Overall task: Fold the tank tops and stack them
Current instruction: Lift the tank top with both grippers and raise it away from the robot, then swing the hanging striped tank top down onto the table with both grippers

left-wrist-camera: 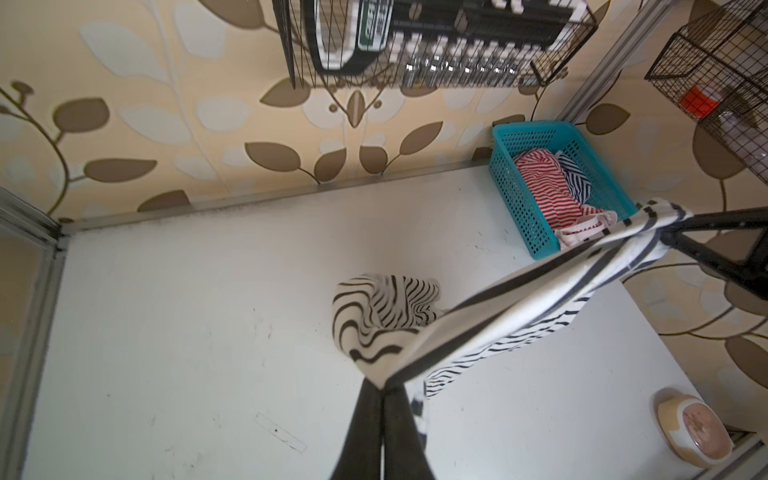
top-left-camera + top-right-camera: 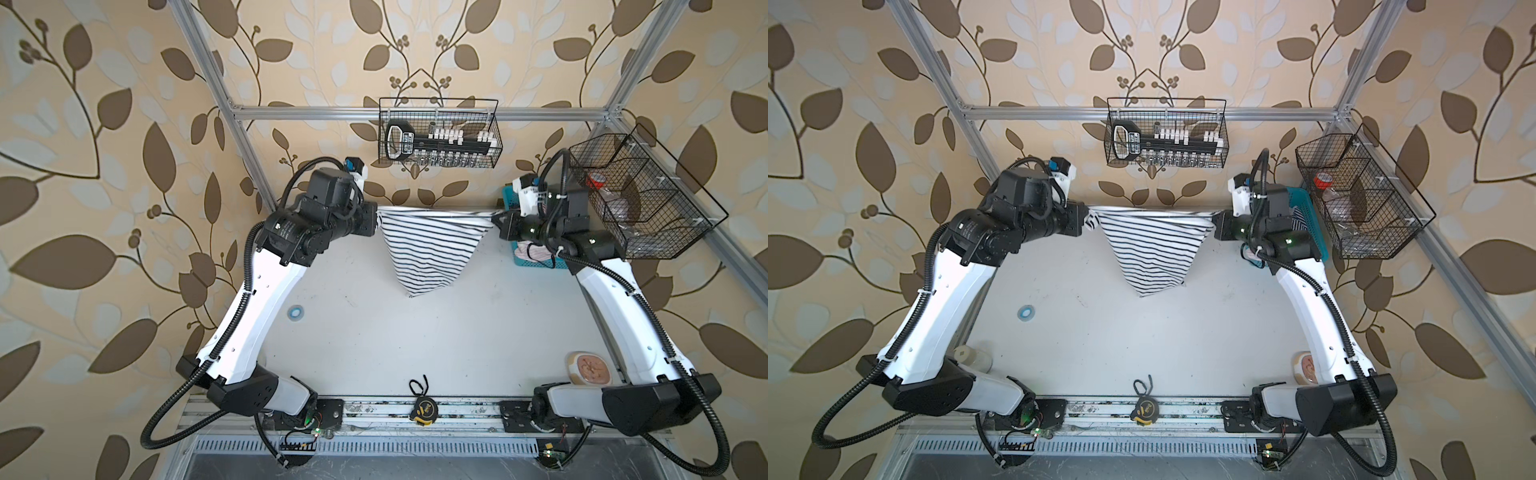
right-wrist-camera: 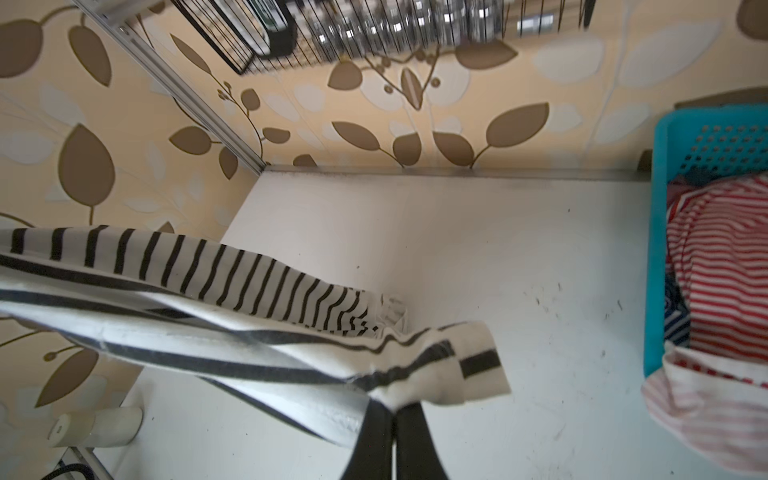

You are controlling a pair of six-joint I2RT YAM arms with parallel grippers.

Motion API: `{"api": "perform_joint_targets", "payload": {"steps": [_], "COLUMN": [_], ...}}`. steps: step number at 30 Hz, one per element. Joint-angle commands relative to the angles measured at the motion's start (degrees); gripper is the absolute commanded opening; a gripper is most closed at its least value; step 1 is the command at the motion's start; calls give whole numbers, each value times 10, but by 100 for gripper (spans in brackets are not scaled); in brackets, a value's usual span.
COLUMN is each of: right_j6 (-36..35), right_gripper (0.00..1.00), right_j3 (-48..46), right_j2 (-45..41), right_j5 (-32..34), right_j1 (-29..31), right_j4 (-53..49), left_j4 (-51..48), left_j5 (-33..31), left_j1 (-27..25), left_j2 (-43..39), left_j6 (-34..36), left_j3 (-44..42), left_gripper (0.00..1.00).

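**Striped top stretched over white table**

The black-and-white tank top (image 2: pixel 430 249) is clamped at either end by the left gripper (image 1: pixel 382 388) and right gripper (image 3: pixel 392 401), its lower part resting on the scuffed white table (image 2: pixel 415 345). The red-and-white tank top (image 1: pixel 544 187) and navy-and-white tank top (image 1: pixel 575 178) are piled in the turquoise basket (image 1: pixel 519 208) at the far right corner. Leaf-patterned wallpaper (image 2: pixel 104 208) is seen all round behind the aluminium frame (image 2: pixel 311 113).

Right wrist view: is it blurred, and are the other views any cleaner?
Right wrist view: wire rack smeared, black-and-white tank top soft near the lens. Left wrist view: sharper, turquoise basket mesh crisp. Both top views: sharp, evenly lit, no glare on table.
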Motion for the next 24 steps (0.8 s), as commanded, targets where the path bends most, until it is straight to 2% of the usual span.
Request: {"api": "perform_joint_targets", "payload": {"steps": [1,4,9,12,16,19,21,24], "right_j6": [-17,-23,-33,-38,-39,-37,-32,-28], "right_gripper": [0,0,0,0,0,0,0,0], "right_j3": [82,100,48,9,-22,-10,21,103], "right_j2": [11,-2,-58,-90,-96,-56,-14,59], "right_j5": [0,1,-18,-22,-24,-33,-41,-52], "right_j1": [-10,-10,-7,0,-1,-12,-21,-29], "right_j4": [-38,-47,-58,-61,-62,-51,-39,-36], "left_j4": [-15,-18,-16,-21,-20,-7,0,-8], "left_j5": [-37,1,63,71,49,19,-15,-39], "left_j1": [13,13,14,13,13,13,15,26], "left_j2": [11,-9,-95,-131,-138,-103,-61,28], "left_j6": [52,52,34,24,24,37,52,76], "left_j3": [81,70,-52,-110,-151,-141,-105,2], "left_gripper": [0,0,0,0,0,0,0,0]}}
